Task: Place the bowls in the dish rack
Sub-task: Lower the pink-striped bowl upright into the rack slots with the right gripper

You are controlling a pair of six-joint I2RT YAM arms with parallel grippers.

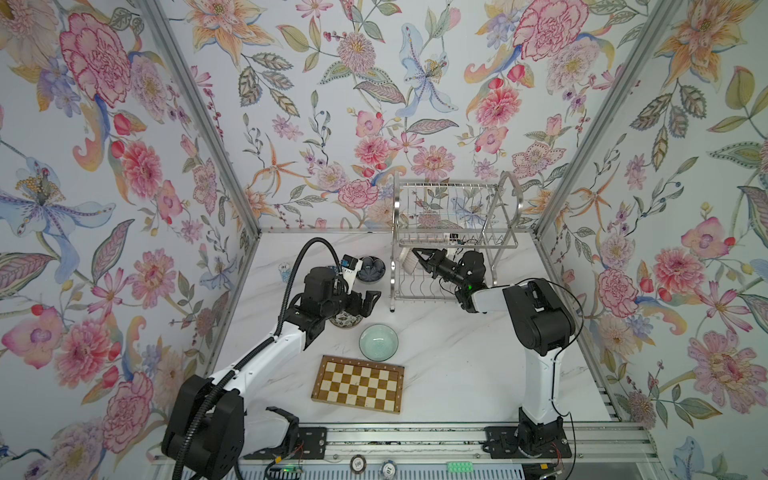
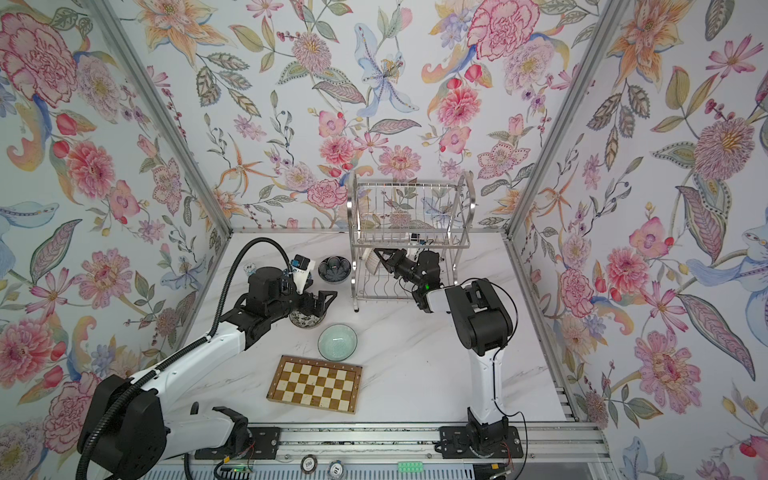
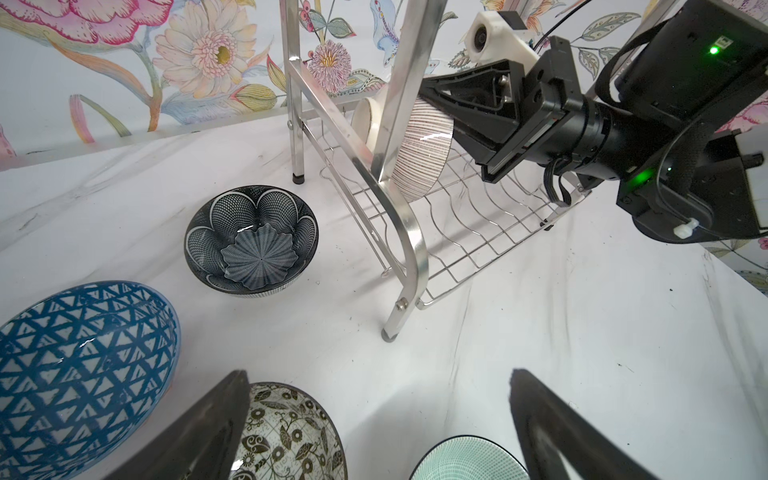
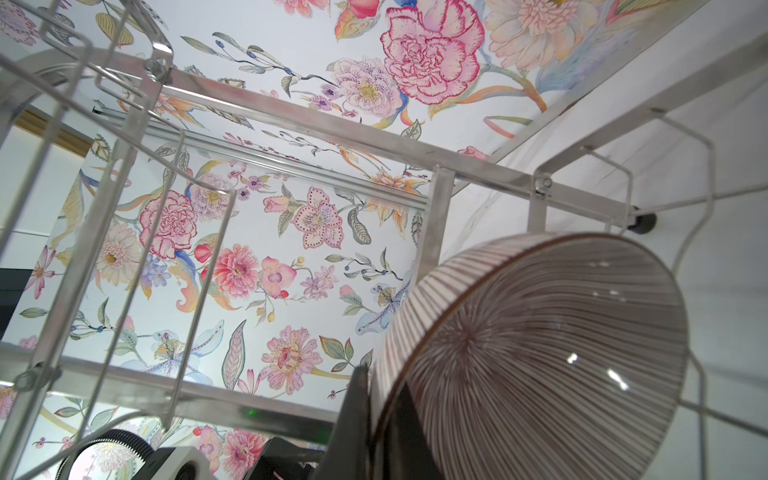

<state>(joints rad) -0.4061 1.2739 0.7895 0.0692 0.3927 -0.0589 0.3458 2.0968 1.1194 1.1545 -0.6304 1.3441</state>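
— Spotted any writing at the front edge?

— Yes. Reads "100", printed in the middle of a black-and-white poker chip, lying on the ribbed strip in front of the arms' rail. Legible in both top views.

— And next to that?

— Reads "10", on a blue-and-white poker chip, just to the right of the first, on the same strip, digits slightly tilted.

— Further back?

— Looks like "01", on the round top of a small clear cup at the back left of the counter. Too small to read with certainty; possibly "10" seen upside down.
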